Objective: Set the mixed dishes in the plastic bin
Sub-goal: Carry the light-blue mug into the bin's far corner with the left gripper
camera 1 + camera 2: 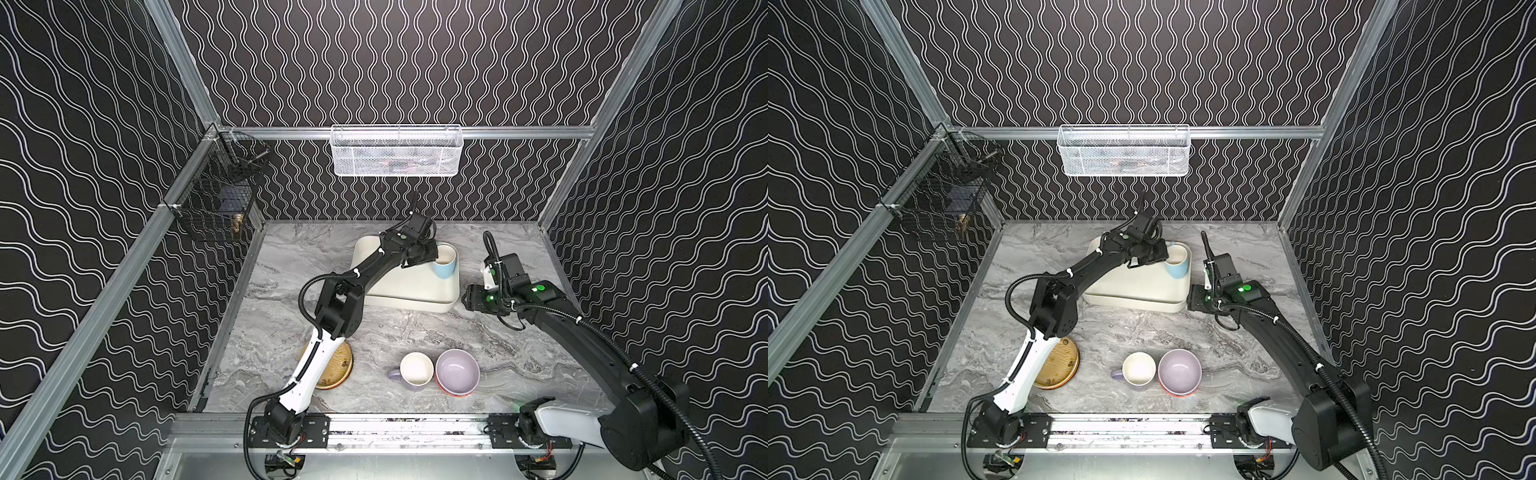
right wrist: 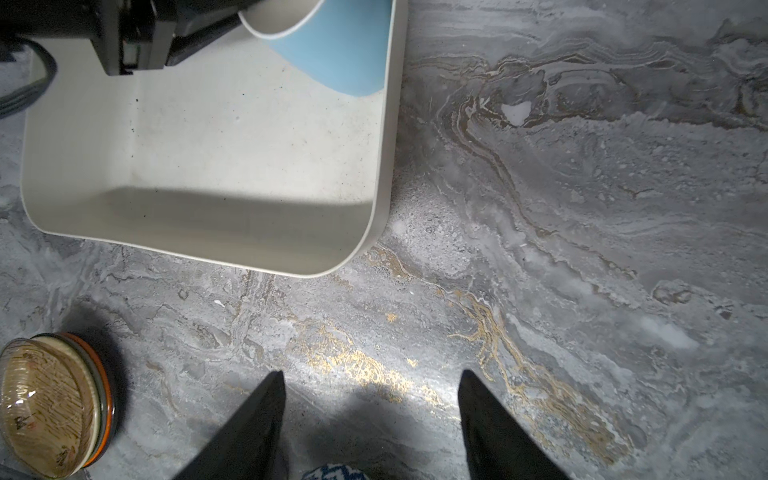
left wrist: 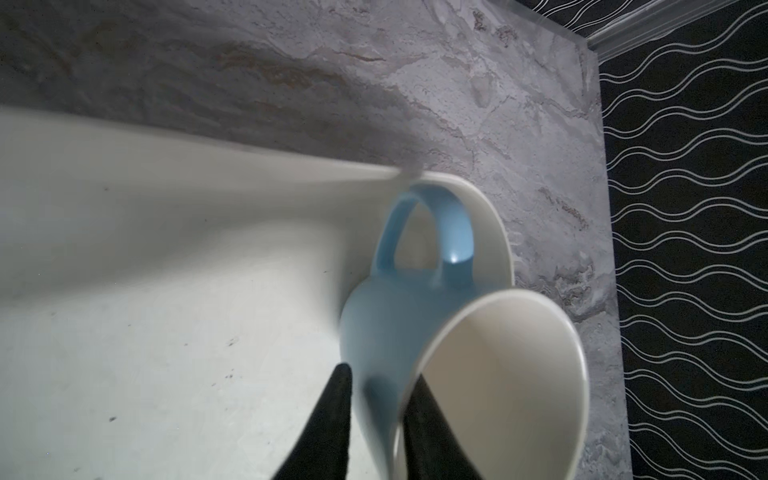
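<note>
The light-blue mug point(image 1: 444, 266) sits in the plastic bin point(image 1: 407, 286), in the corner at about 1 o'clock. It is upright, with its mouth up and its handle toward 12. The left end effector point(image 3: 382, 370) straddles the mug's wall, one finger inside the rim and one outside; whether it pinches cannot be told. The right end effector point(image 2: 372, 374) hangs spread and empty over the bench point(image 2: 582, 249) by the bin's 4 o'clock corner. The lavender bowl point(image 1: 457, 370) and lavender mug point(image 1: 415, 368) lie at its 6 o'clock, so the right arm looks nearer them.
</note>
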